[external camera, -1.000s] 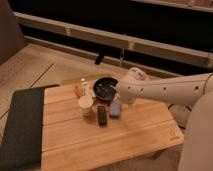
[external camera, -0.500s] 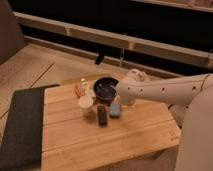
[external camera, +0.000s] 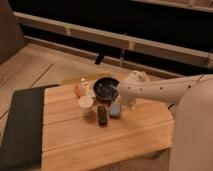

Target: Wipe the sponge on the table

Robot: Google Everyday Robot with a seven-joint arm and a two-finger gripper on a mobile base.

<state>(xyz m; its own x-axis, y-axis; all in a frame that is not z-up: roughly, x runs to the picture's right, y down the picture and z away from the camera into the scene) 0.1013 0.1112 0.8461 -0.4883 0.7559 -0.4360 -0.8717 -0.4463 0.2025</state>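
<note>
Sponge [external camera: 115, 111] apparently just beside gripper [external camera: 118, 100]

Desk [external camera: 105, 145]: light-wood top of wide honey-coloured planks, seams running from 9 to 3 o'clock.
Mat [external camera: 20, 130]: dark grey, lying over the desk's 9 o'clock end.
Sponge [external camera: 115, 110]: pale blue-grey pad, flat on the planks, toward 12 o'clock from the desk's middle.
Bar [external camera: 102, 115]: black-brown, just beside the sponge at its 9 o'clock.
Bowl [external camera: 106, 87]: dark, round, at 12 o'clock of the bar.
Cup [external camera: 86, 104]: pale, at 10 o'clock of the bar.
Orange item [external camera: 79, 90]: at 9 o'clock of the bowl; kind unclear.
Hand [external camera: 127, 100]: over the desk, near the sponge at its 2 o'clock.
</note>
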